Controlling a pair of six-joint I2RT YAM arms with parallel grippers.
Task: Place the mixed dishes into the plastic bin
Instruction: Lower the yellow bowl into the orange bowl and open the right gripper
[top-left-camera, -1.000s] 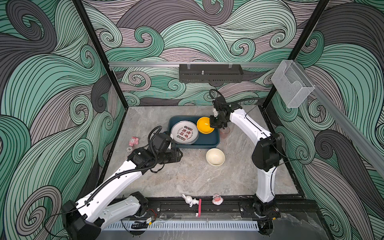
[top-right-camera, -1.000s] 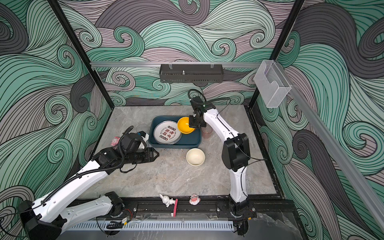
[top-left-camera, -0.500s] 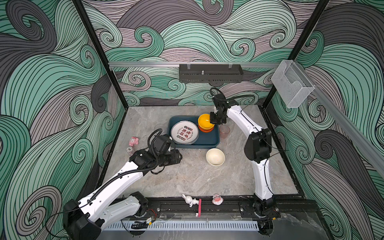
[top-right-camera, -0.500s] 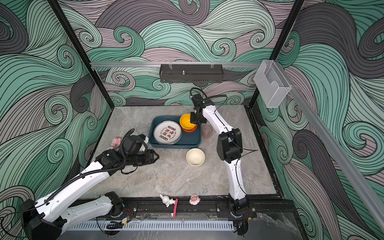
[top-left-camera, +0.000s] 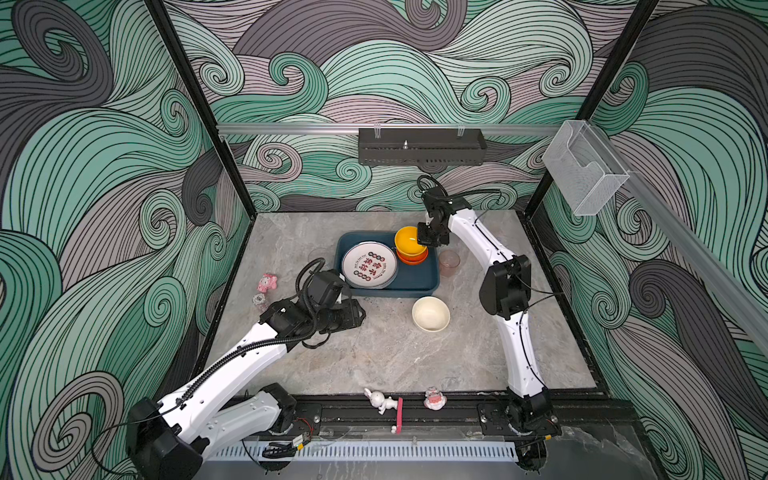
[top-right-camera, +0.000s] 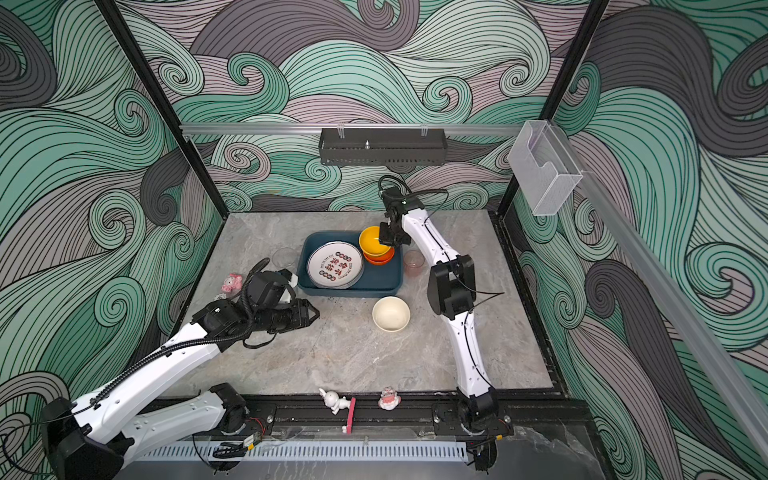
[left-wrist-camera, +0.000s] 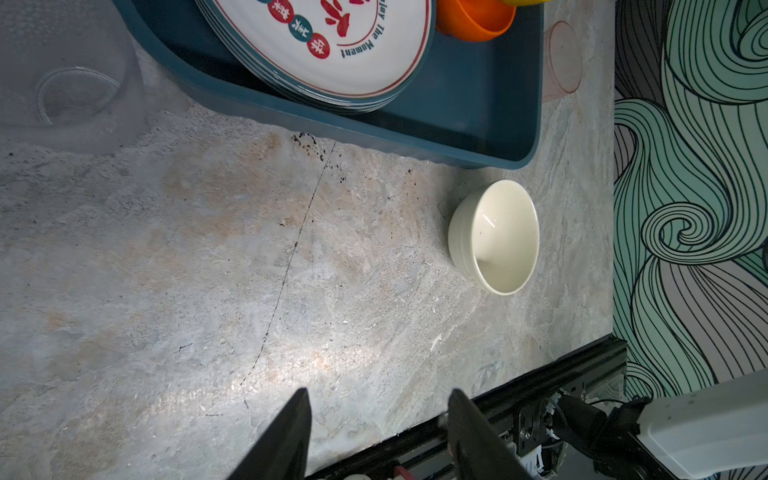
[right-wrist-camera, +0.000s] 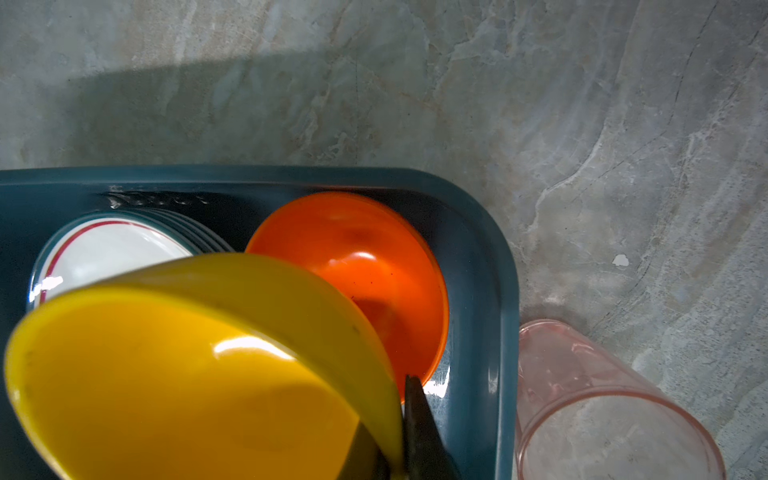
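My right gripper (top-left-camera: 427, 240) was clamped tight on the rim of a yellow bowl (top-left-camera: 409, 240), with one finger inside and one outside, as the right wrist view showed. The yellow bowl hung tilted at the far right corner of the bin (top-left-camera: 419, 276). It was directly over an orange bowl (top-left-camera: 412, 259) that sat inside the bin. I could not tell whether the two bowls touched. A stack of plates (top-left-camera: 369, 265) filled the bin's left half, and the top one was white with red characters.

My left gripper (left-wrist-camera: 378, 401) was about half open and held nothing. It hovered over the bare table (top-left-camera: 386, 357), in front of the bin's near left corner. A cream bowl (left-wrist-camera: 496, 237) stood to the right of it, well apart. This bowl was upright on the table, just in front of the bin's near right corner and not touching the bin.

A pink glass (right-wrist-camera: 602, 407) stood on the table just beside the bin's right wall. A clear glass (top-right-camera: 285, 258) stood on the table near the bin's left wall.
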